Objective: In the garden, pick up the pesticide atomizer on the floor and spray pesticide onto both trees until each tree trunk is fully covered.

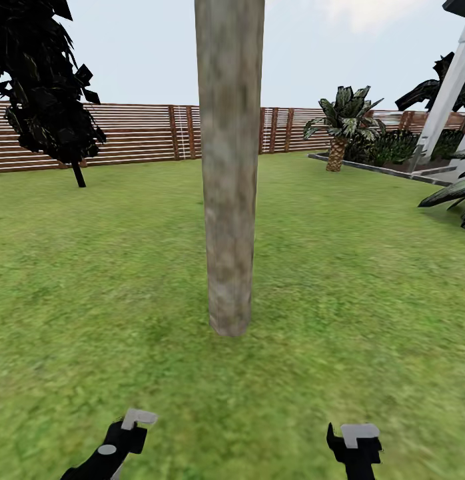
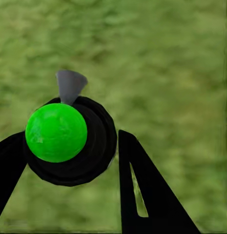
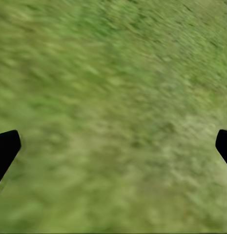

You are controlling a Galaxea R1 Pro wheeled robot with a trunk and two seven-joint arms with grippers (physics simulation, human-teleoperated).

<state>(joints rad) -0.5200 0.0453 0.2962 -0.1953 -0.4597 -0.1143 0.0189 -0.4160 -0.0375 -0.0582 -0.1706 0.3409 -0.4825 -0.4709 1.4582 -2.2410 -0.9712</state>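
- Fingers (image 2: 142, 195) of your left gripper (image 2: 64, 170) are clamping the atomizer (image 2: 69, 141) in the left wrist view: black body, green ball (image 2: 56, 132), grey nozzle (image 2: 70, 86), all hanging over grass (image 2: 167, 63).
- Your right gripper (image 3: 113, 146) is holding its fingers (image 3: 6, 148) wide apart in the right wrist view, gripping nothing, grass (image 3: 113, 87) lying beneath.
- You are facing a trunk (image 1: 229, 187) in the head view, standing on the lawn (image 1: 366, 267) just ahead; both grippers, left (image 1: 129, 433) and right (image 1: 356, 443), are hanging low, and the fence (image 1: 139, 133) is running behind.
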